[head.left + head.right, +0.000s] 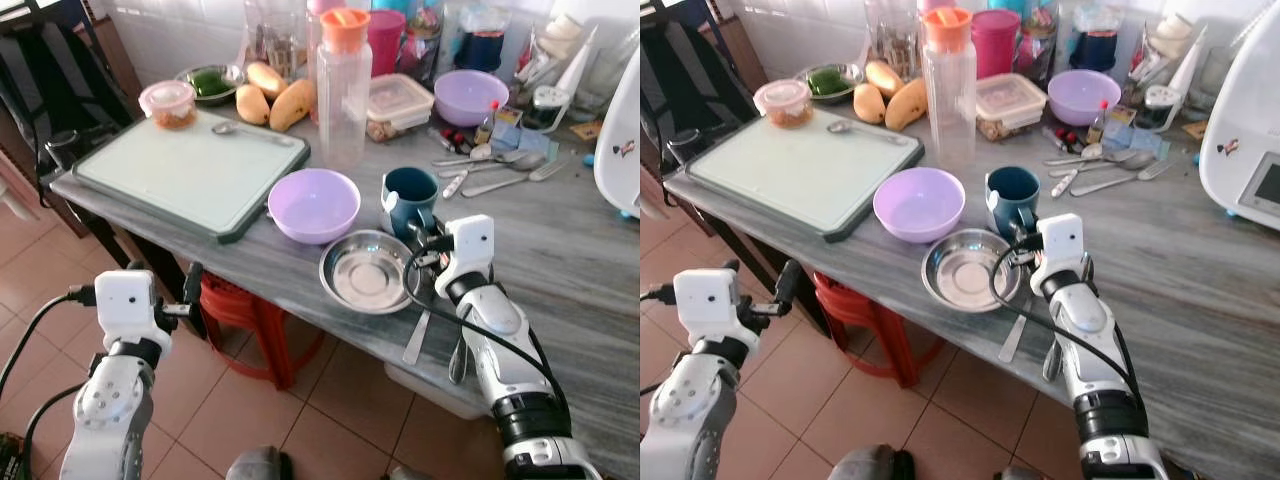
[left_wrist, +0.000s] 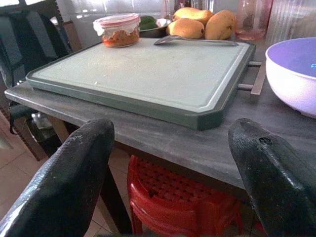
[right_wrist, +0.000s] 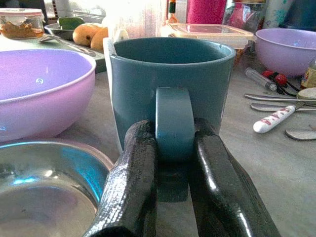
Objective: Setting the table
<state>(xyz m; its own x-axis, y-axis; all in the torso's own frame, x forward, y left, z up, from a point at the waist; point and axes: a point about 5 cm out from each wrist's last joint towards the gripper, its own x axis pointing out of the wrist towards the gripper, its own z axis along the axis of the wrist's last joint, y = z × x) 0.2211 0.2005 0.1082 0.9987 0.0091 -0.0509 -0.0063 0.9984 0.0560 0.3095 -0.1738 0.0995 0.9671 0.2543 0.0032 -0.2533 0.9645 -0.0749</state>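
The right gripper (image 3: 174, 163) is clamped on the handle of the teal mug (image 3: 170, 81); one black finger presses each side of the handle loop. The mug stands upright on the grey table (image 1: 560, 240), its long axis vertical, mouth up, handle pointing back toward the gripper and the table's near edge.

Positions relative to the right gripper:
- Steel bowl (image 1: 365, 270): just beside it on the robot's left, at the table's near edge, rim close to the mug base.
- Lilac bowl (image 1: 313, 203): further left and slightly ahead, near the mug.
- Table knife (image 1: 417, 338): under the right forearm, behind the gripper, long axis running toward the table edge.
- Clear bottle with orange cap (image 1: 343, 85): ahead, beyond the mug.
- Second lilac bowl (image 1: 470, 96): ahead and to the right, well apart.
- Loose spoons and cutlery (image 1: 495, 172): ahead to the right, lying flat.
- Green-rimmed cutting board (image 1: 195, 170): far left, with a spoon (image 1: 250, 132) on its far edge.

The left gripper (image 2: 173, 173) hangs just above table level in front of the cutting board, fingers spread apart, holding nothing. A red stool (image 2: 182, 197) stands under the table.
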